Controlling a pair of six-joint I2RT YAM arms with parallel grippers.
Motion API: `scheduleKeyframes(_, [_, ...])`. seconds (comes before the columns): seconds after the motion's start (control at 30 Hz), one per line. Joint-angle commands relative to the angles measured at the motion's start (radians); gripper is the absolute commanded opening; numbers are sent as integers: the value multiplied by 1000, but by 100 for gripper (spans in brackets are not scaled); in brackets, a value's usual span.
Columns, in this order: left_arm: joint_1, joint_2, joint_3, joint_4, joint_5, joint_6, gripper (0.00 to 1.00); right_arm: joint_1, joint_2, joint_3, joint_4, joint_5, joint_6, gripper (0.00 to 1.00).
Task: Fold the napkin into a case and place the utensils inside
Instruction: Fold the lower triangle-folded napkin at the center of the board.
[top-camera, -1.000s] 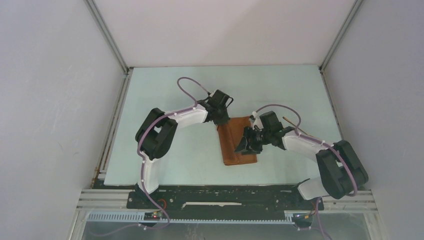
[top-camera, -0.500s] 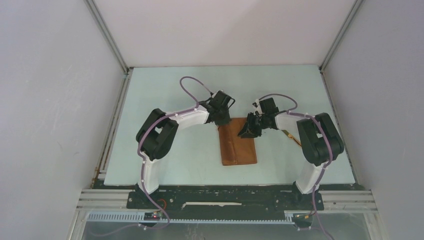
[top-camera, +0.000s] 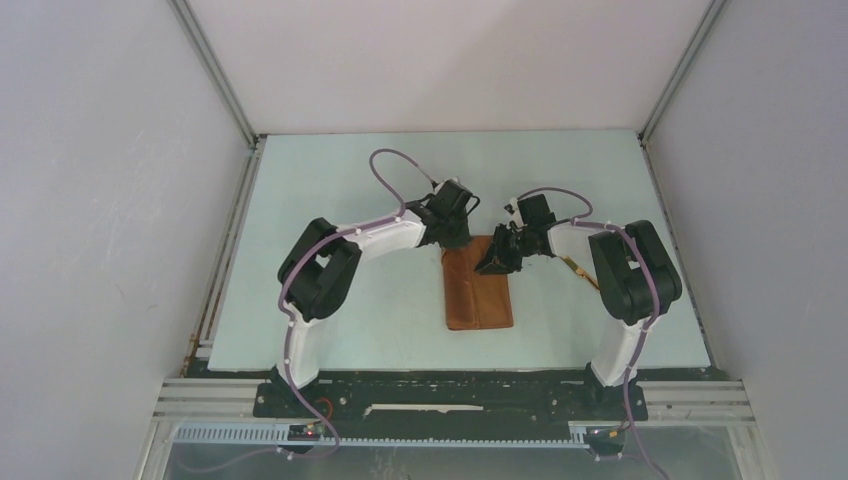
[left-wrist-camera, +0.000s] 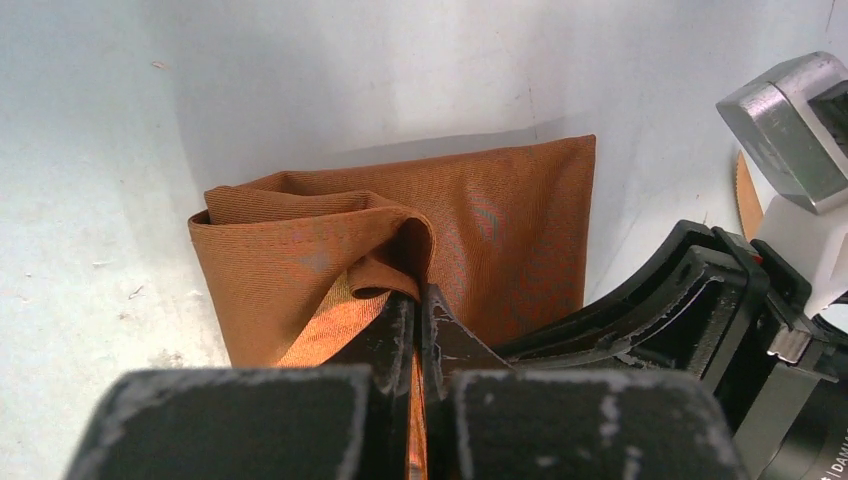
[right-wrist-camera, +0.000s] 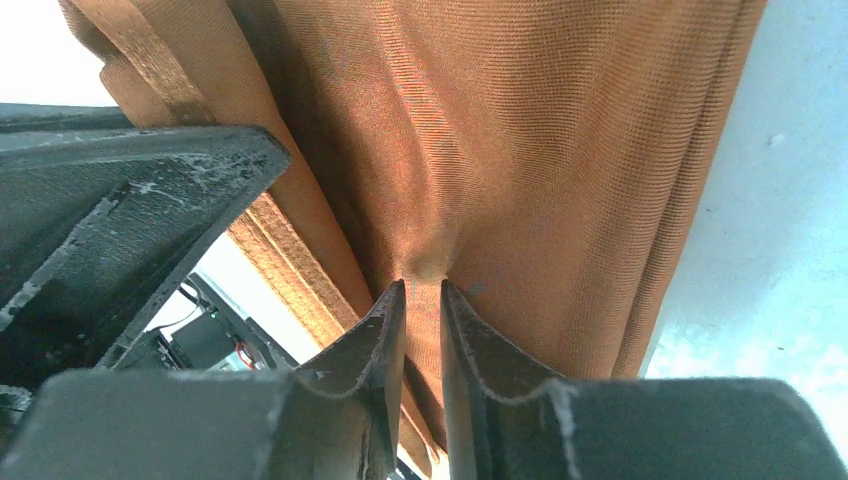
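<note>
The folded napkin (top-camera: 478, 292) lies mid-worktop (top-camera: 330, 200), its far end pinched by the left gripper (left-wrist-camera: 418, 298) and a pucker nipped by the right gripper (right-wrist-camera: 423, 288) — uneven pulls could drag the layers askew, undoing the folds.

From above, the left gripper (top-camera: 458, 240) and right gripper (top-camera: 489, 266) cover the napkin's (top-camera: 478, 300) far end. The right arm (top-camera: 620, 275) hides part of a golden utensil (top-camera: 580, 270), too small to identify, perhaps a fork. The right wrist view cuts the napkin off at top.

Left claw (left-wrist-camera: 418, 298) clamped; right claw (right-wrist-camera: 423, 292) pinching (elbows out).
</note>
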Motion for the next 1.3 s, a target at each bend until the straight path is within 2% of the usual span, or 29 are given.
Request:
scheduleKeyframes(0.0, [-10,19,43,12,-12,26,0,-1,25,14,4,60,-29,27])
scheduleKeyframes(0.4, [-12,64,61,-2,9,32,0,-1,24,14,7,58,-34,27])
scheduleKeyframes(0.6, [-12,76,67,-5,17,30,3,-2,-8,39,-40,62,-48,31])
scheduleKeyframes(0.7, [-13,77,68,-6,15,31,6,-2,-68,51,-89,61,-59,35])
scheduleKeyframes(0.83, [-11,79,70,-6,20,29,10,15,-178,31,-160,92,-99,45])
scheduleKeyframes(0.93, [-11,78,71,-6,18,29,13,26,-219,-17,-119,42,-115,58])
scheduleKeyframes(0.97, [-11,78,71,-6,18,28,13,28,-217,-25,-94,18,-119,59])
scheduleKeyframes(1.13, [-11,80,72,-6,22,25,14,49,-149,-21,-16,-13,-121,58])
scheduleKeyframes(1.27, [-11,78,71,-7,22,24,14,55,-94,4,-4,-14,-127,49])
